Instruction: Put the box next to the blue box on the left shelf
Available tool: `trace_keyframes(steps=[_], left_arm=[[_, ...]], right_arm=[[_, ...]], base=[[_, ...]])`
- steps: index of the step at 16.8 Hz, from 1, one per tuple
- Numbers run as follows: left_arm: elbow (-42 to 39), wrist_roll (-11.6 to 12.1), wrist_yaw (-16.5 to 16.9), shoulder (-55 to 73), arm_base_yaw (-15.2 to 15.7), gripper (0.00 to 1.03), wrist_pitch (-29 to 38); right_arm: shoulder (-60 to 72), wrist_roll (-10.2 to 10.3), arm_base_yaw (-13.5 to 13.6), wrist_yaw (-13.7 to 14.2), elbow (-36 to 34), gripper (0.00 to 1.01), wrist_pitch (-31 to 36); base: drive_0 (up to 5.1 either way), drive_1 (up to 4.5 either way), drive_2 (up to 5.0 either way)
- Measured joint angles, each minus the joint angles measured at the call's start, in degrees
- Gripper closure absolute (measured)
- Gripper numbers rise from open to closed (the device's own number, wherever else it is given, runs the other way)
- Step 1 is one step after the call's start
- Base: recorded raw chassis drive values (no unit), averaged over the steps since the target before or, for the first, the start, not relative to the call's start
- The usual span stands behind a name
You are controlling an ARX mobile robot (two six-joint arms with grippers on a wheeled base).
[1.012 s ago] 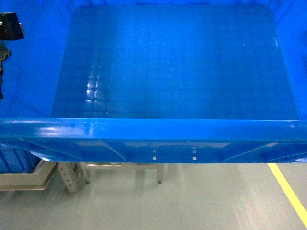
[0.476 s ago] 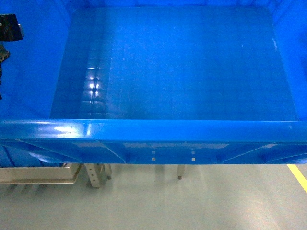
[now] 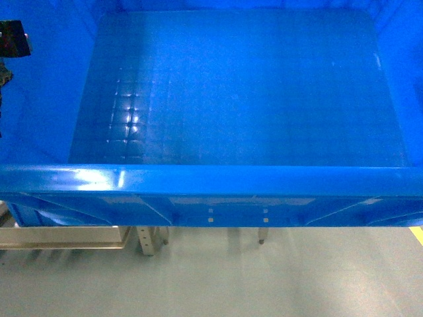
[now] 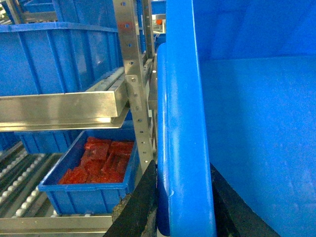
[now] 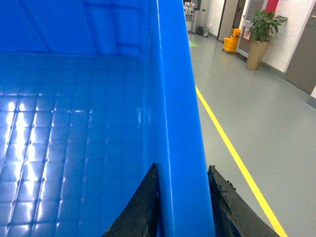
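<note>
Nearest in each wrist view, a side wall of the box (image 3: 238,92) is pinched between black pads: the left pincer (image 4: 185,207) on the left rim, the right pincer (image 5: 182,207) on the right rim. The head view is filled by the box's gridded floor and near rim, held above grey floor (image 3: 264,284). The left wrist view shows the left shelf (image 4: 19,177) with its white rollers, just beside the box, and a smaller blue bin (image 4: 94,173) of red packets. The right wrist view shows a yellow floor line (image 5: 237,163) and a distant potted plant (image 5: 261,34).
</note>
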Motion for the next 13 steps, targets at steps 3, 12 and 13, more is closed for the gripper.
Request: trace_keyframes(steps=[3, 12, 13], left_arm=[[0.0, 0.0, 0.0, 0.0, 0.0, 0.85, 0.2], [0.0, 0.0, 0.0, 0.0, 0.0, 0.86, 0.0], [0.0, 0.0, 0.0, 0.0, 0.0, 0.86, 0.0]], right_arm=[[0.0, 0.0, 0.0, 0.0, 0.0, 0.8, 0.2], [0.0, 0.0, 0.0, 0.0, 0.0, 0.8, 0.1], [0.0, 0.0, 0.0, 0.0, 0.0, 0.8, 0.0]], base=[[0.0, 4.29, -4.3], [0.0, 4.29, -4.3], [0.0, 4.29, -4.3]])
